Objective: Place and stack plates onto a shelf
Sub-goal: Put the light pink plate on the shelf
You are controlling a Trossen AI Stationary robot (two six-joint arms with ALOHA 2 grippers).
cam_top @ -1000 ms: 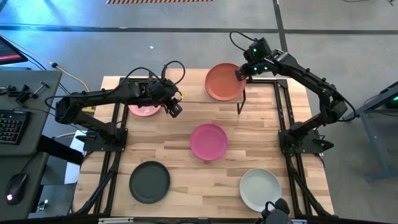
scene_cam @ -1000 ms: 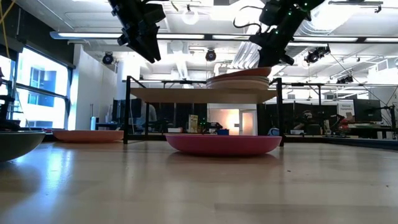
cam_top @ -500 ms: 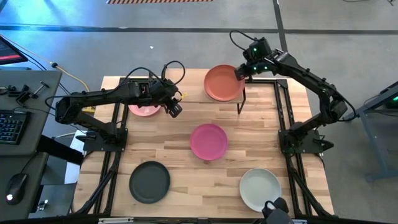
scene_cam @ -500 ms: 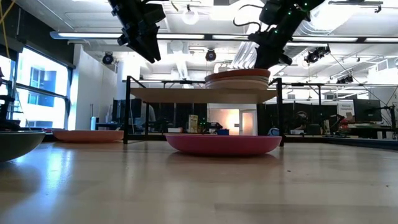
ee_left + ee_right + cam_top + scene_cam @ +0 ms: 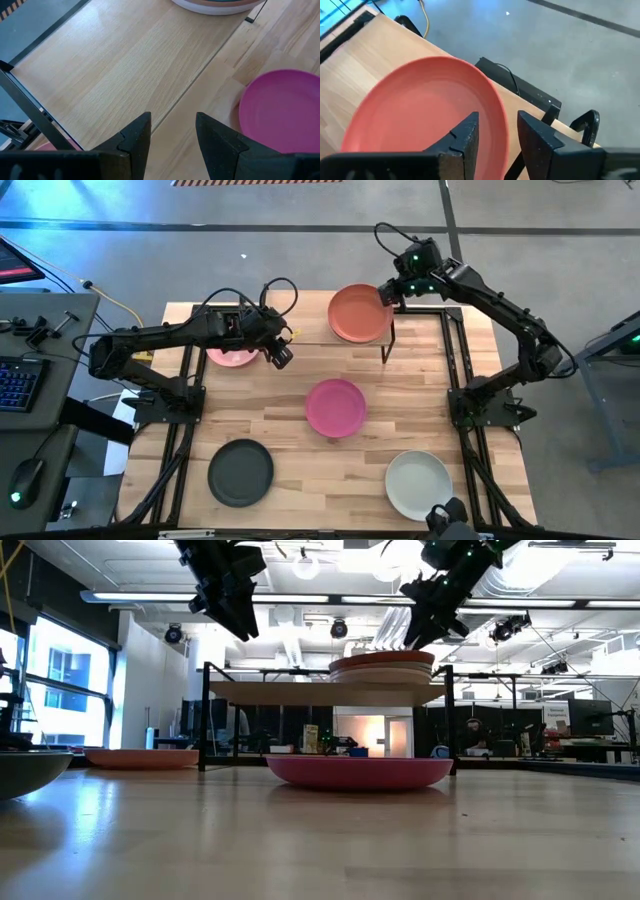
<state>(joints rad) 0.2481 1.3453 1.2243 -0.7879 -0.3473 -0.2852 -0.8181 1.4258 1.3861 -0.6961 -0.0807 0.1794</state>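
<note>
Two fingers of the right claw (image 5: 388, 293) are parted, empty, at the terracotta plate's (image 5: 359, 312) rim atop the stack on the shelf (image 5: 320, 692). Nearest the open, empty left claw (image 5: 279, 356) are the pink plate (image 5: 232, 357) and magenta plate (image 5: 335, 406) on the tabletop (image 5: 300, 465).

One camera hangs high and looks straight down on the whole light wooden tabletop (image 5: 300, 440). One sits low at the tabletop's edge and looks across into the room. One rides on each arm's wrist, close up. High, low and left wrist cameras all see the round matte magenta plate (image 5: 336, 407).
</note>
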